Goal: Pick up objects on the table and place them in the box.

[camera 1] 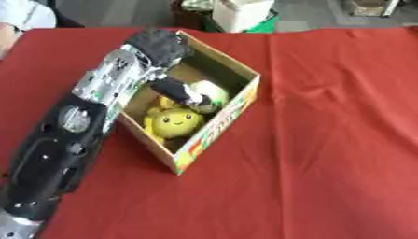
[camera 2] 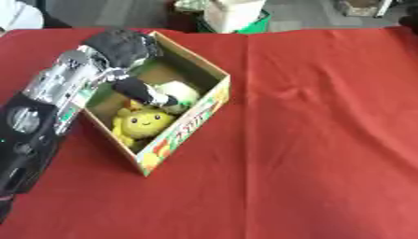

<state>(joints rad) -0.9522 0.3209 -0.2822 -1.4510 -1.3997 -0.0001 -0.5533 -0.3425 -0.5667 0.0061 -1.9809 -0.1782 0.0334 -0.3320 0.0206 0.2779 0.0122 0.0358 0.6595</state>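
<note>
- At about ten o'clock on the red tablecloth (camera 1: pixel 326 140) sits an open cardboard box (camera 1: pixel 237 105), turned askew so one corner points toward six o'clock; its near outer wall carries colourful printing.
- Inside the box, toward its seven o'clock end, lies a yellow plush toy (camera 1: pixel 173 122) with a smiling face turned up.
- Just beside the toy, at its two o'clock, rests a pale green and white round object (camera 1: pixel 214 93); what it is cannot be told.
- From seven o'clock the robot's left arm, black lower down and silver higher up, runs along the box's left wall, and the left hand (camera 1: pixel 163 46) hangs over the box's far end at eleven o'clock.
- One dark finger or thumb of that hand (camera 2: pixel 147 93) reaches down into the box and lies against the pale round object; whether the hand is closed round it or merely touching it cannot be told.
- Beyond the table at twelve o'clock stands a white container (camera 1: pixel 245 14) on a grey floor.
- A dark shape shows at the right eye view's upper right corner (camera 2: pixel 411 18); it is too small to identify.
</note>
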